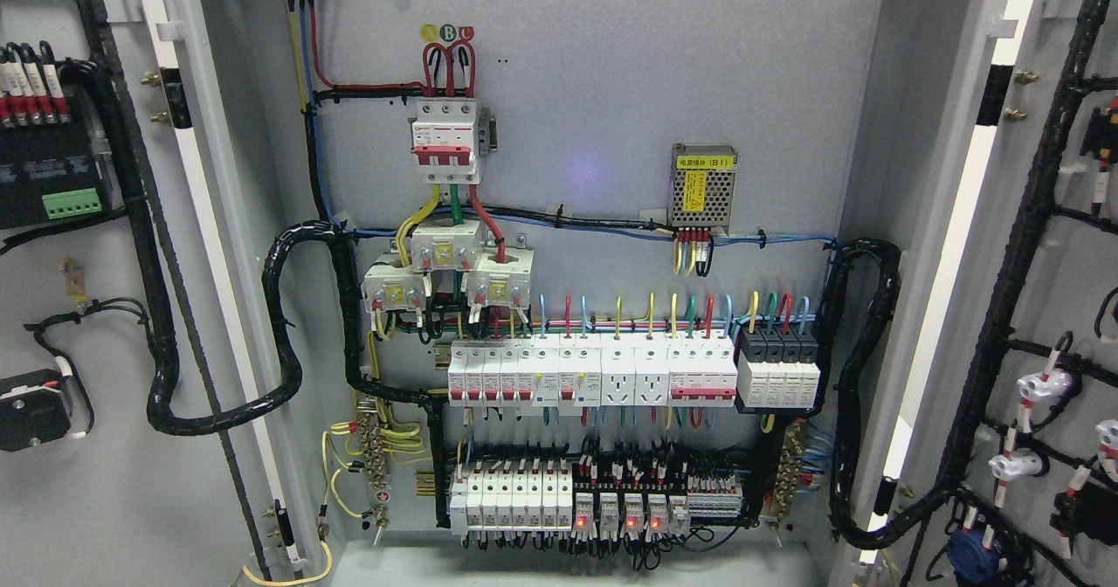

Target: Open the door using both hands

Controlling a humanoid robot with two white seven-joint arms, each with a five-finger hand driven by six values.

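With both doors swung wide, cabinet wiring shows.

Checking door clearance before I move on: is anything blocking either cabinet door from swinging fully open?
Nothing visible does. The left door and right door are both swung wide, exposing the breaker panel. Neither robot hand is in view.

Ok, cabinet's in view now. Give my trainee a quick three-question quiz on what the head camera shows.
1. True or false: both cabinet doors, left door and right door, stand open.
2. What sits at upper right of the back panel? A) fan B) meshed power supply C) handle
3. Fill in: small red lights glow on the ____ row of modules.

Key: 1 true; 2 B; 3 bottom. Neither robot hand is in view.
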